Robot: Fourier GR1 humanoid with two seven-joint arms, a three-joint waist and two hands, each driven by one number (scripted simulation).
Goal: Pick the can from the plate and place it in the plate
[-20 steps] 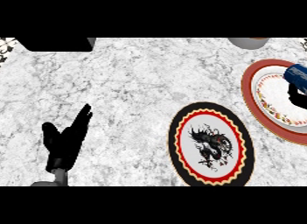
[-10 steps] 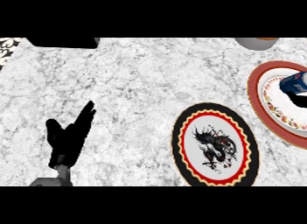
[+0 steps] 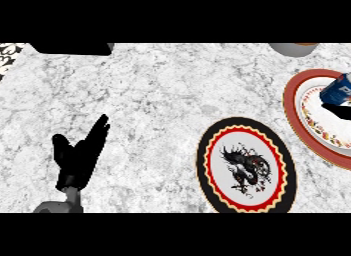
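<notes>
Can (image 3: 342, 88) over rt plate (image 3: 299, 116)

Stone, glazed china and painted metal

We see a marbled grey-white counter (image 3: 156, 100), smooth like polished stone; two plates (image 3: 244, 165) (image 3: 300, 107) look like glazed ceramic; the blue can (image 3: 341, 88) appears smooth printed metal; the left hand (image 3: 78, 157) is matt black.

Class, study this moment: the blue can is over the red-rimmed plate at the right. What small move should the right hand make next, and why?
Probably set the can down upright and let go. The can is tilted over the red-rimmed plate, with the right hand holding it. The dragon plate waits bare to the left. The left hand rests open.
</notes>
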